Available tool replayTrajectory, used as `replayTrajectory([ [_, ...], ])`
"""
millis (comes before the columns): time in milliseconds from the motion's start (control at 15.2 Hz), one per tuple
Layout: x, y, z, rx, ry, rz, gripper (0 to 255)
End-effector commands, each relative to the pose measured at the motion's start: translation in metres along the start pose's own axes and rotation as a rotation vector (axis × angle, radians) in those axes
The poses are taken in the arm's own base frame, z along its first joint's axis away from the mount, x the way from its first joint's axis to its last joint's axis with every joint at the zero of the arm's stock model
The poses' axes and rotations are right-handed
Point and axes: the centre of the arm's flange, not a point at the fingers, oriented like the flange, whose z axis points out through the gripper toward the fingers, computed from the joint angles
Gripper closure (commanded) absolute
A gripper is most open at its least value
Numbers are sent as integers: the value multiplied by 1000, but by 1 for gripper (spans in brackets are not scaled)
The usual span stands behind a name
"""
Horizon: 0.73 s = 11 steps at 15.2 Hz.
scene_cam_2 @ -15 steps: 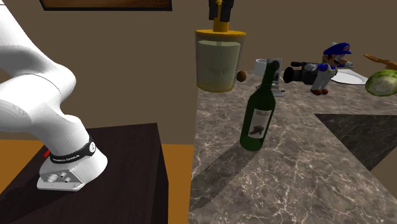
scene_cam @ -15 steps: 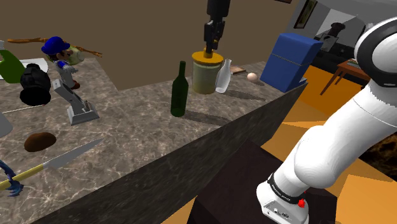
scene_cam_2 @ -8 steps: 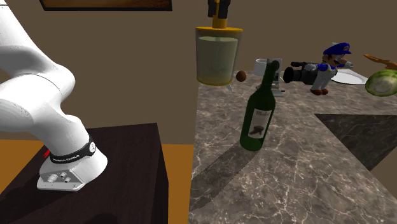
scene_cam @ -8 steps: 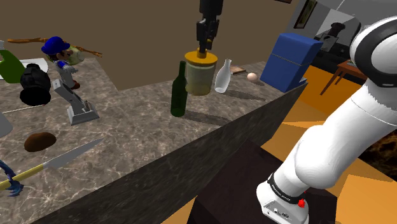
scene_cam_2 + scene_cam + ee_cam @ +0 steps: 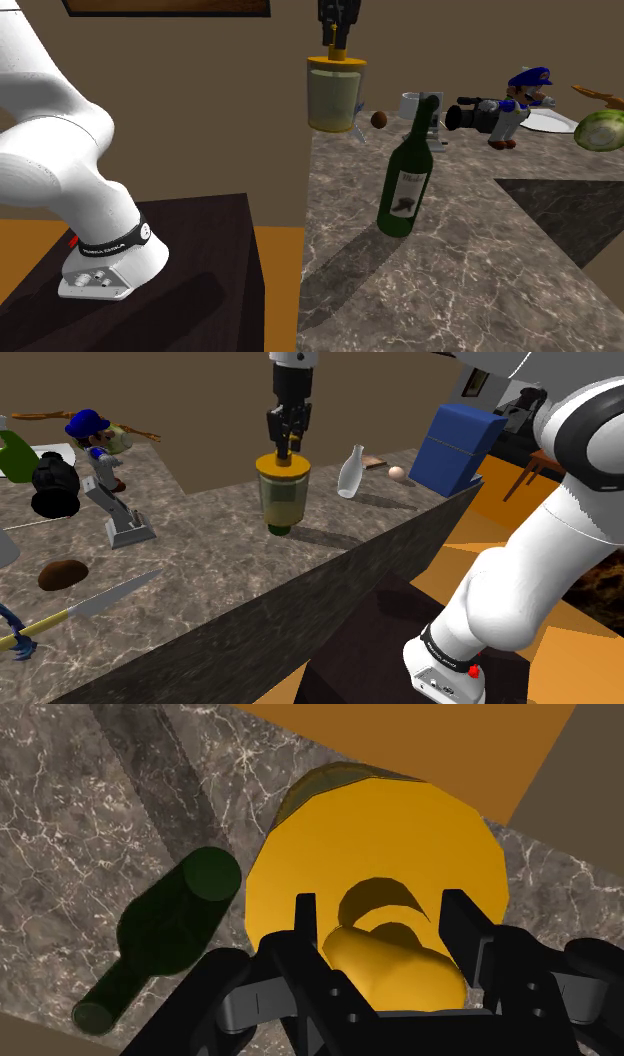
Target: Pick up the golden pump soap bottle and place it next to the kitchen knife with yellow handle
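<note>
Golden-topped, the soap bottle [image 5: 283, 492] is clasped by its pump in the gripper [image 5: 287, 449], hanging below the hand, and should be carried on past the green bottle [image 5: 160, 934] beside it toward the knife [image 5: 108, 596].

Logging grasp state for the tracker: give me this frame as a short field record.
gripper: shut on the soap bottle, by its pump
soap bottle: upright, hanging above the counter
green bottle: standing on the counter, close to the soap bottle
knife: flat on the counter, far from the soap bottle, at shoulder view's lower left
placement: not yet done
</note>
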Motion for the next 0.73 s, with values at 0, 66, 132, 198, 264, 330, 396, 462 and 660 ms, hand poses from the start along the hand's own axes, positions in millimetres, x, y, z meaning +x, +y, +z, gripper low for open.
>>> replayTrajectory([
  [0,11,-21,6,0,2,2,255],
  [66,16,-32,10,0,2,2,255],
  [132,20,-44,15,0,2,2,255],
  [198,25,-55,19,0,2,2,255],
  [264,30,-66,24,0,2,2,255],
  [330,35,-78,28,0,2,2,255],
  [396,40,-89,33,0,2,2,255],
  [462,44,-101,37,0,2,2,255],
  [660,59,-135,50,0,2,2,255],
])
